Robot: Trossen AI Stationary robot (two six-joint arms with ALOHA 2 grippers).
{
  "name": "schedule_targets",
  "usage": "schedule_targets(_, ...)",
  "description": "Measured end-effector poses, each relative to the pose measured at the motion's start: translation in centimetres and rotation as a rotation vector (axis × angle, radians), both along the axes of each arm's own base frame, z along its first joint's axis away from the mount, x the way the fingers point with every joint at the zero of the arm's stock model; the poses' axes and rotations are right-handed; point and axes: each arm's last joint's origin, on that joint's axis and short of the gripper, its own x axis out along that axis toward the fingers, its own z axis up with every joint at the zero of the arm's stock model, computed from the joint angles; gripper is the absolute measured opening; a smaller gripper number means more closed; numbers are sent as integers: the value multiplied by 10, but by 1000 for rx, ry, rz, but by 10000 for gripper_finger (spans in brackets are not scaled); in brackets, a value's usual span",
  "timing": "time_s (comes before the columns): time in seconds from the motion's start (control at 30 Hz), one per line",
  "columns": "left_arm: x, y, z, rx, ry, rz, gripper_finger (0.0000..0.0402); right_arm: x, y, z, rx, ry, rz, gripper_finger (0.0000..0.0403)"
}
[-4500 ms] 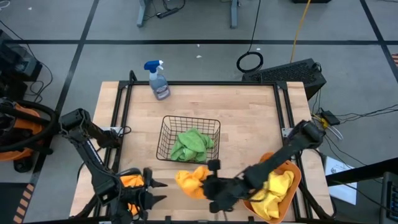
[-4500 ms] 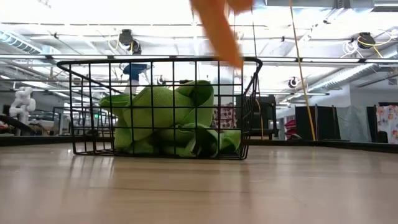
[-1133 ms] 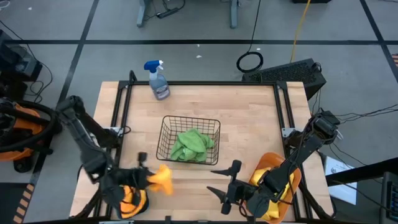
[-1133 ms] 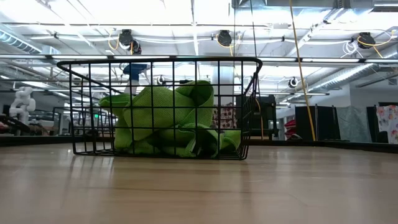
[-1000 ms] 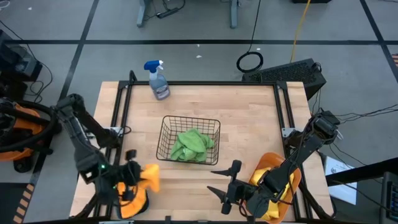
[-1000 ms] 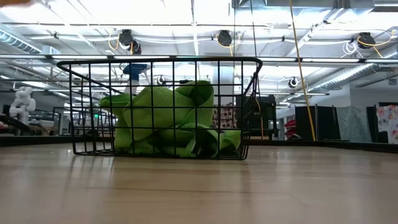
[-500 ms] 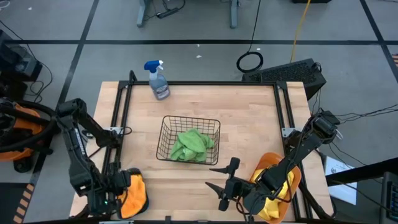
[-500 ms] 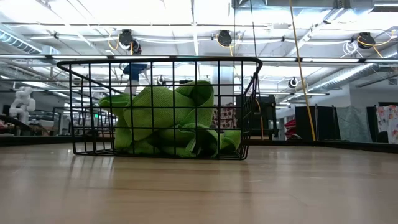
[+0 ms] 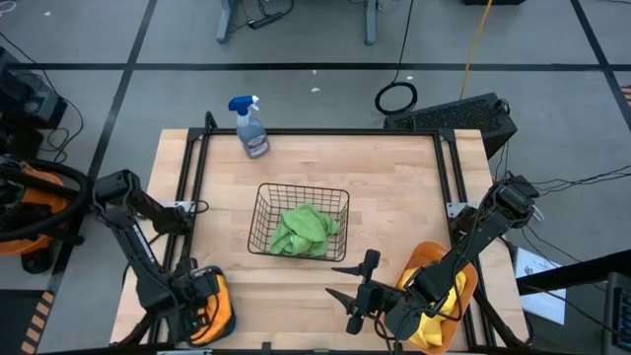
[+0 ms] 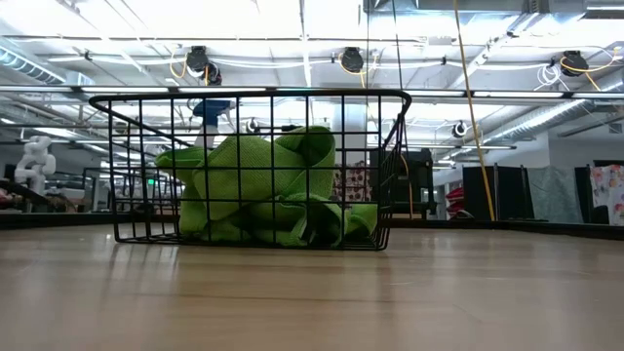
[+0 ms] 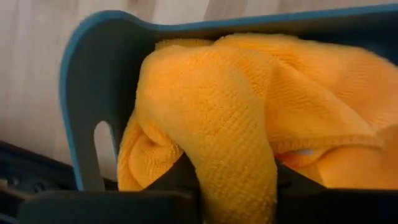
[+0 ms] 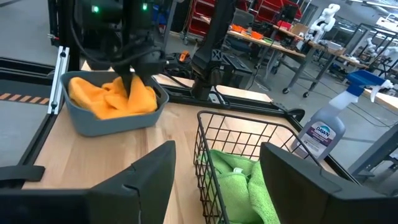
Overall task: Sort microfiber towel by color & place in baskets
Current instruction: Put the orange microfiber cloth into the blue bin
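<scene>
Since the earlier pictures the left arm has moved well down and across: left gripper [image 9: 189,296] is down in the teal tub [image 9: 225,318] at the table's [image 9: 394,197] front-left corner, w/ the orange towel [image 9: 209,308] bunched right at its tips. Wrist view shows the orange cloth [image 11: 249,118] draped over and between the fingers [image 11: 174,182], inside the tub's blue-green wall [image 11: 84,112]; fingers look nearly closed on a fold, but can't tell if it's really pinched or just lying there. Right wrist view shows that gripper [image 12: 134,78] poking into the pile in the tub [image 12: 106,121].

Right gripper [image 9: 347,291] hangs over the front-middle of the table, jaws wide apart, nothing in them, just beside the orange tub [image 9: 468,281] holding yellow towels [image 9: 434,320].

Wire basket [image 9: 299,219] sits mid-table w/ green towels [image 9: 304,229] in it, well apart from both grippers; low view shows the same basket [image 10: 253,97] and green heap [image 10: 263,185]. Spray bottle [image 9: 250,126] stands at the back-left.
</scene>
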Motion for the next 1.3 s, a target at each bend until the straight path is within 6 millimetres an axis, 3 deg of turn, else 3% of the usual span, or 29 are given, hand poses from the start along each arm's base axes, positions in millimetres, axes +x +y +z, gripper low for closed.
schedule_targets(0.2,4,0,-5,-11,80,-3,181,0,0,0,0,0,0,226)
schedule_targets(0.43,4,-3,12,0,108,-23,304,0,0,0,0,0,0,226)
schedule_targets(0.57,6,-7,31,-11,108,-32,340,0,0,0,-1,1,0,226)
schedule_targets(0.73,9,-15,57,-57,82,-36,348,0,0,0,-1,1,0,226)
schedule_targets(0.87,12,-16,70,-37,9,-63,331,0,0,0,-1,1,0,226)
schedule_targets(0.97,12,-17,70,-11,-39,-107,289,0,0,-1,-5,6,0,226)
schedule_targets(1.13,8,-18,60,12,1,-126,171,0,0,-1,-6,7,1,226)
schedule_targets(1.3,2,-17,34,27,24,-100,38,0,0,-1,-6,7,2,226)
